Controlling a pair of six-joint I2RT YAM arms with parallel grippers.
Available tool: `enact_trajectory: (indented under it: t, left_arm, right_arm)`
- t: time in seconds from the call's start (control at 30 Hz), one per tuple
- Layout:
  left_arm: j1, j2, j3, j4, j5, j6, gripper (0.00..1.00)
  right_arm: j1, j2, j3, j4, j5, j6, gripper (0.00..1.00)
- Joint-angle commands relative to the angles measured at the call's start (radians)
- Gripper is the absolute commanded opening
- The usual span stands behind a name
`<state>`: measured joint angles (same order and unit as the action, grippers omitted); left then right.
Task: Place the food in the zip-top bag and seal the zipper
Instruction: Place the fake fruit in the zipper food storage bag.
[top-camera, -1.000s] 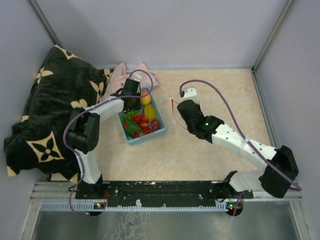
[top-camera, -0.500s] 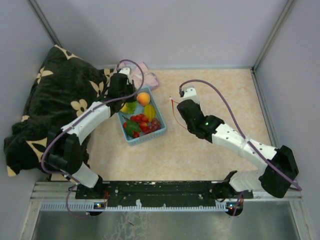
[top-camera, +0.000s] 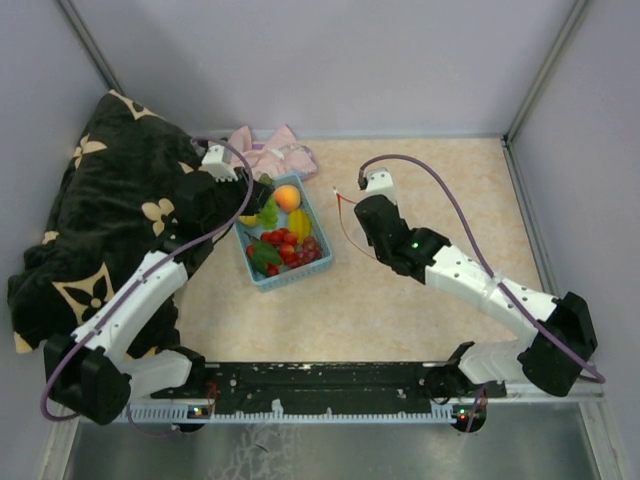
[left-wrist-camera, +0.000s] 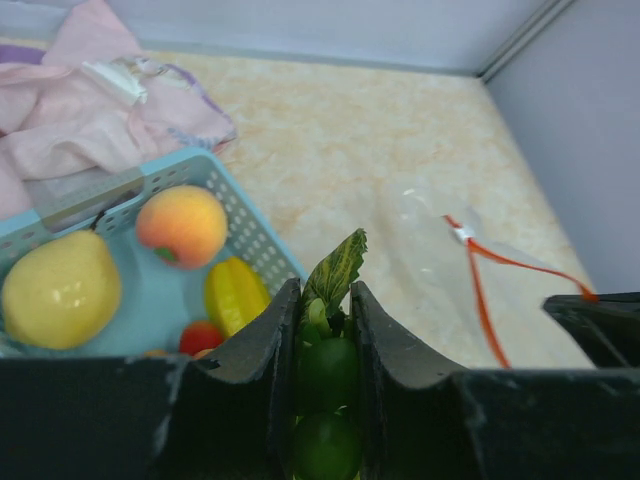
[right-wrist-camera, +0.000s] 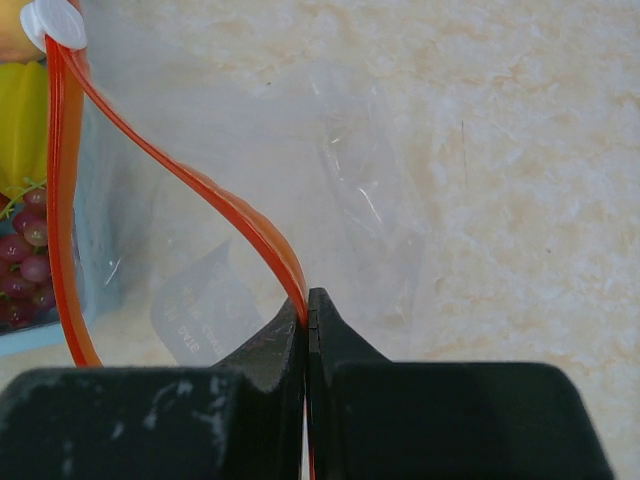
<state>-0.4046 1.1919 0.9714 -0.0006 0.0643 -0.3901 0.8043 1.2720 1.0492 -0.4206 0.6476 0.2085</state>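
Note:
My left gripper (left-wrist-camera: 323, 290) is shut on the green grapes (left-wrist-camera: 328, 375), whose leaf sticks up between the fingers. It hangs over the basket's left edge in the top view (top-camera: 262, 207). The yellow pear (left-wrist-camera: 60, 290), orange peach (left-wrist-camera: 182, 224) and yellow piece (left-wrist-camera: 235, 295) lie in the light-blue basket (left-wrist-camera: 255, 235). Red berries (top-camera: 282, 238), dark-red grapes (top-camera: 311, 247) and a green leafy piece (top-camera: 264, 255) lie there too. My right gripper (right-wrist-camera: 308, 295) is shut on the red-orange zipper (right-wrist-camera: 230, 215) of the clear zip-top bag (right-wrist-camera: 300, 150). The bag's mouth gapes, with the white slider (right-wrist-camera: 52, 22) at the far end.
A pink cloth (top-camera: 270, 152) lies behind the basket at the back wall. A black flowered blanket (top-camera: 90, 220) is heaped on the left, under my left arm. Bare beige table surface (top-camera: 440, 190) lies to the right of the bag, up to the grey walls.
My left arm has lifted over the basket's far end, carrying the green grapes with it. My right gripper has held still on the zipper.

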Motion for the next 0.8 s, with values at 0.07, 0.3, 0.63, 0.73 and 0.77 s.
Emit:
enact_trajectory:
  t: [0.07,0.3,0.63,0.73,0.77]
  left_arm:
    - [-0.021,-0.107,-0.058,0.211,0.125,-0.15,0.04]
    - [-0.083,-0.133,-0.129,0.413,0.179,-0.28,0.03]
    - [-0.226,-0.079,-0.174,0.64,0.096,-0.323,0.02]
    - [-0.255,-0.056,-0.189,0.711,0.068,-0.333,0.01]
    - [-0.265,-0.044,-0.197,0.749,0.06,-0.344,0.01]
  right_arm:
    - [0.015,0.008,0.056,0.032,-0.017,0.035,0.0]
    - [0.018,0.011,0.054,0.043,-0.057,0.055,0.0]
    - [0.018,0.006,0.04,0.062,-0.129,0.1,0.0]
    - [0.018,0.004,0.035,0.071,-0.145,0.111,0.0]
    - [0.019,0.002,0.034,0.074,-0.152,0.113,0.0]
